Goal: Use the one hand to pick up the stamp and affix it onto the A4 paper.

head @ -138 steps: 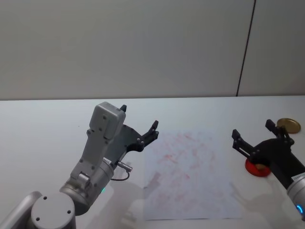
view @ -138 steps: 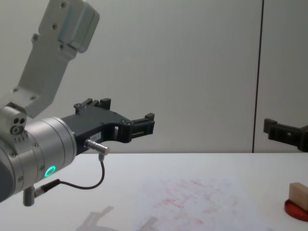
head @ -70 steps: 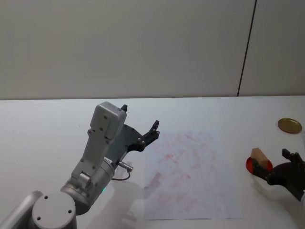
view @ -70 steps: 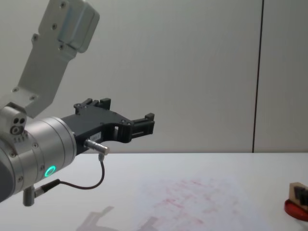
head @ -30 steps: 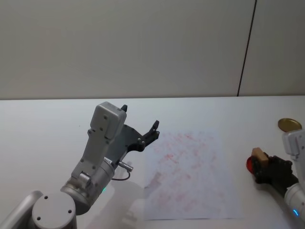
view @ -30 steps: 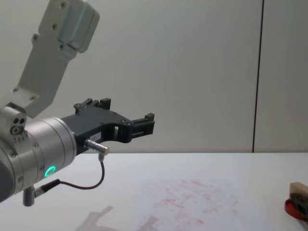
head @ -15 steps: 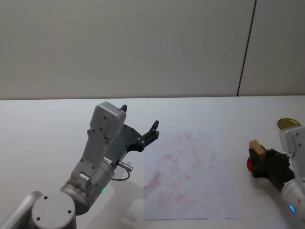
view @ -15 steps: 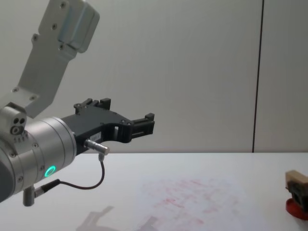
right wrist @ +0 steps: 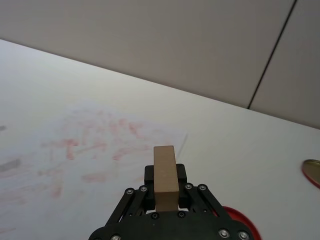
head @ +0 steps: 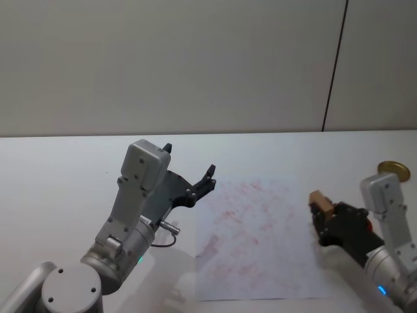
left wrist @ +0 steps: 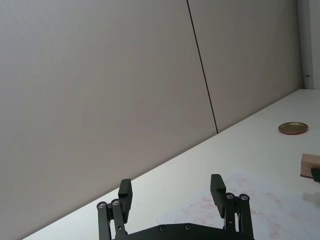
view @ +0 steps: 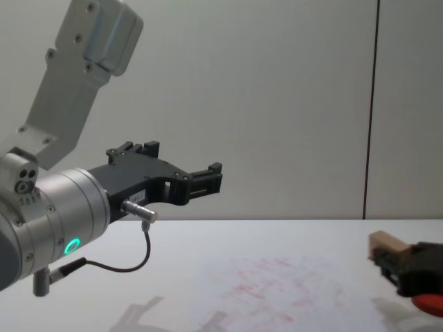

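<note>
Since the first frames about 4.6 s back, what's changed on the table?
The right gripper, earlier open above the red ink pad, came down and shut on the stamp. It then lifted the stamp off the pad and carried it left toward the A4 paper's right edge. The left gripper stayed raised and open left of the paper. The paper and the gold lid did not move.

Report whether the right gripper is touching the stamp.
Touching. The right wrist view shows the stamp clamped upright between the closed sides of the right gripper.
</note>
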Robot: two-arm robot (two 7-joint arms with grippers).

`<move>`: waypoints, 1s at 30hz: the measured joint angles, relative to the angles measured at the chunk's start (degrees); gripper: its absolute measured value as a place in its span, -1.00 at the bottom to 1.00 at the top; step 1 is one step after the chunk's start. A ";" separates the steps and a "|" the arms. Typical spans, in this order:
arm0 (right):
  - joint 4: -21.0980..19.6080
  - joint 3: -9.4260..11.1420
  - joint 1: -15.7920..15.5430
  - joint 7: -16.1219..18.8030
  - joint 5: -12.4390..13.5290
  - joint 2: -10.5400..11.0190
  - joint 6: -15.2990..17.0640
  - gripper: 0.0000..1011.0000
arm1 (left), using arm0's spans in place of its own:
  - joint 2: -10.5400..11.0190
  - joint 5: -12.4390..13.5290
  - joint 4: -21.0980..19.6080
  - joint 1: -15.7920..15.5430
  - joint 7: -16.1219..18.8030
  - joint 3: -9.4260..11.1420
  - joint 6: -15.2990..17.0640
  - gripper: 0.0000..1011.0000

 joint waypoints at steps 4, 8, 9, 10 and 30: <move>-1.42 -0.84 -0.93 2.13 0.58 -0.22 1.01 -0.56 | 0.00 0.00 0.00 0.00 0.00 0.00 0.00 0.96; -2.27 -1.46 -1.71 3.46 1.11 -0.41 2.02 -0.56 | 0.00 0.00 0.00 0.00 0.01 0.00 0.00 0.96; -2.46 -1.62 -1.93 3.68 1.20 -0.44 2.20 -0.56 | 0.00 0.00 0.00 0.00 0.00 0.00 0.00 0.96; -2.70 -1.84 -2.21 4.06 1.41 -0.51 2.57 -0.56 | 0.00 0.00 0.00 0.00 0.00 0.00 0.00 0.96; -3.46 -3.23 -4.41 5.58 3.99 -0.92 6.06 -0.56 | 0.00 0.00 0.00 0.00 0.00 0.00 0.00 0.96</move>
